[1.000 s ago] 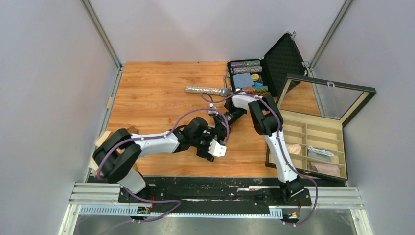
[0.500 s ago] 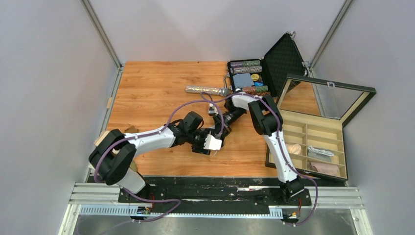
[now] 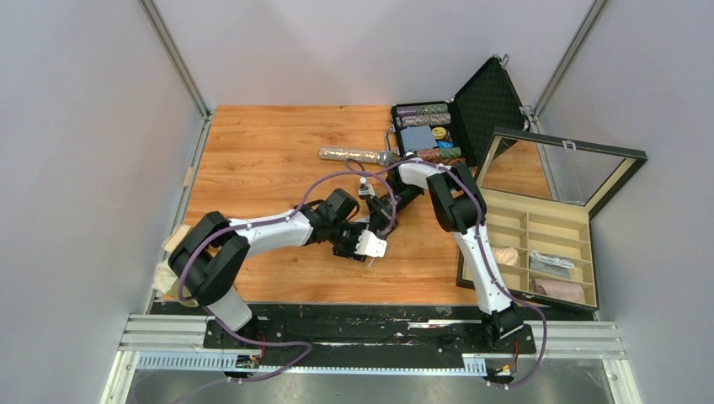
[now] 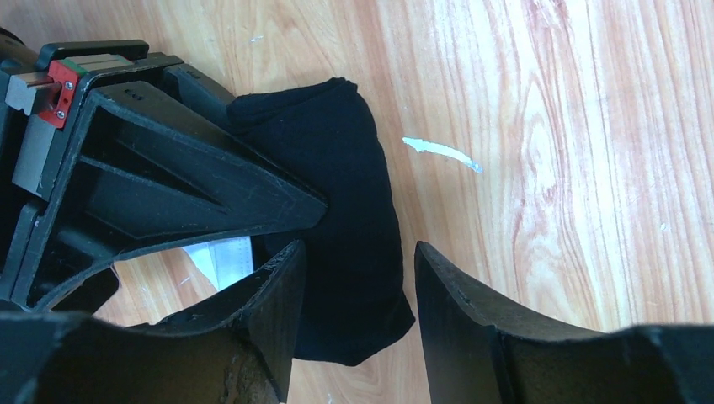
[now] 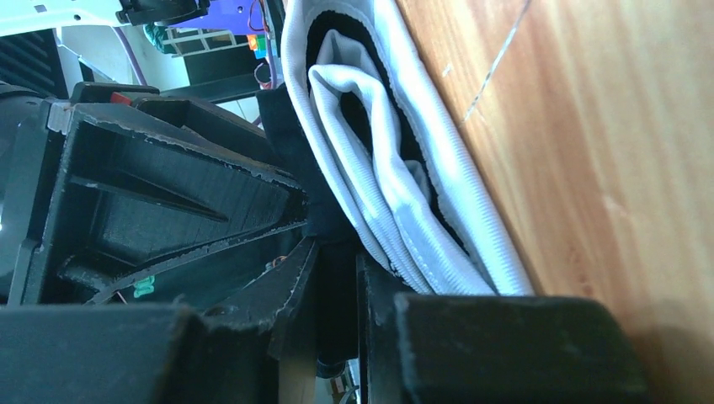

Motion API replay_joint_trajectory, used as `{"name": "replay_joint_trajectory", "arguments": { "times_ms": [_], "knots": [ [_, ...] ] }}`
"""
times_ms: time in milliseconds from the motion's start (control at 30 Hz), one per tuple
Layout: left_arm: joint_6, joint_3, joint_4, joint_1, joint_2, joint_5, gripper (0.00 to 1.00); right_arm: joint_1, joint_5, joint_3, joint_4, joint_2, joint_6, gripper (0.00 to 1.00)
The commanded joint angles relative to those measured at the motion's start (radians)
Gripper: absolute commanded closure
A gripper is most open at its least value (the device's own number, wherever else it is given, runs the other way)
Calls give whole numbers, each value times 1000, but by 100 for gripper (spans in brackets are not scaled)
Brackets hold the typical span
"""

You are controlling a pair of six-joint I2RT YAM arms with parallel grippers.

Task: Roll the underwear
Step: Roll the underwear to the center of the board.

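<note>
From above, both arms reach to the middle of the desk [image 3: 261, 143], where the left tool [image 3: 360, 251] and the right tool [image 3: 376, 225] meet tip to tip. The garment between them is hidden under the tools. A glittery microphone [image 3: 358, 155] lies at 12 o'clock from them, and an open chip case [image 3: 429, 135] stands at 1 o'clock. At 3 o'clock sits an open compartment box [image 3: 581, 223] with three rolled garments [image 3: 551, 263] in its near cells.

The left wrist camera shows the black underwear [image 4: 345, 194] lying as a thick roll on the wood. The left tool straddles its near end, not clenched: the 9 o'clock finger touches the cloth, while bare wood shows before the 3 o'clock finger. The right tool comes in from 10 o'clock, its tip against the roll's side.

In the right wrist view, the right tool is clenched on a black fold of the underwear. The garment's white ribbed waistband bunches at 1 o'clock from the fingers, and the left tool stands at 9 o'clock.
</note>
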Motion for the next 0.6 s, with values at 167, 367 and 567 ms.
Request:
{"name": "replay_joint_trajectory", "arguments": {
  "times_ms": [167,367,567],
  "knots": [
    [157,56,-60,-21,91,2,50,-22,71,-12,65,159,45,96],
    [181,67,-119,-37,152,43,70,-25,56,-18,66,151,39,90],
    [80,155,-232,-23,194,140,82,-80,36,66,63,-31,52,30]
  ]
}}
